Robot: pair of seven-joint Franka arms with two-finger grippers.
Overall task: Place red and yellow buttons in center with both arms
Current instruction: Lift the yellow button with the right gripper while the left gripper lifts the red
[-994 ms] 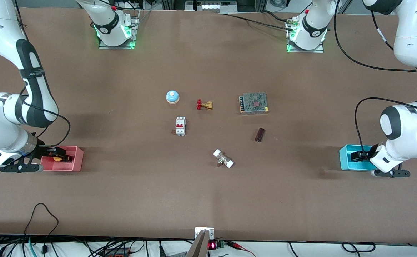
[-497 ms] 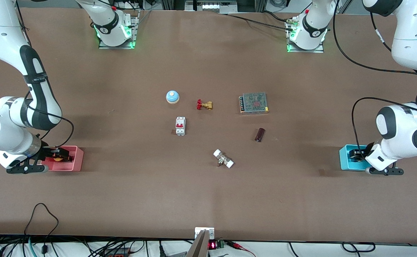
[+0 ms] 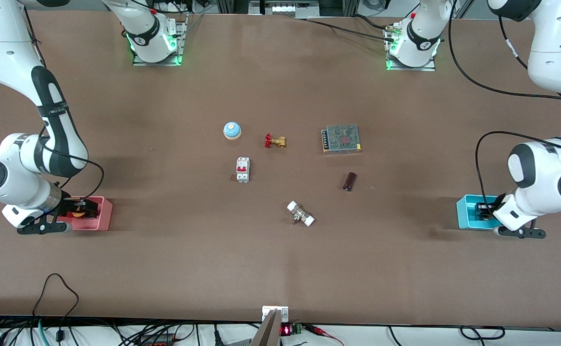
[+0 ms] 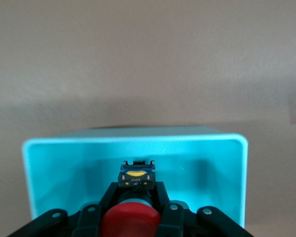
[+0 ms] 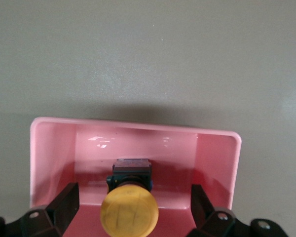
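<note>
The red button (image 4: 128, 222) lies in the cyan bin (image 4: 54, 173) at the left arm's end of the table. My left gripper (image 4: 134, 190) is down in that bin (image 3: 465, 211), its fingers (image 4: 108, 195) shut against the button's neck below the cap. The yellow button (image 5: 129, 212) stands in the pink bin (image 5: 54, 148) at the right arm's end. My right gripper (image 5: 133, 197) is open, its fingers (image 5: 64, 202) wide apart on either side of the button without touching it. In the front view it (image 3: 76, 210) sits over the pink bin (image 3: 103, 216). The brown table center (image 3: 290, 178) is bare.
Round the center lie a blue-and-white bell (image 3: 232, 130), a brass valve with red handwheel (image 3: 274, 141), a metal power supply (image 3: 341, 138), a white circuit breaker (image 3: 242, 169), a dark cylinder (image 3: 349, 181) and a white-ended fitting (image 3: 300, 214).
Both wrists have shifted slightly at their bins, the right arm's dropping lower toward the pink bin. The things on the table have not moved.
</note>
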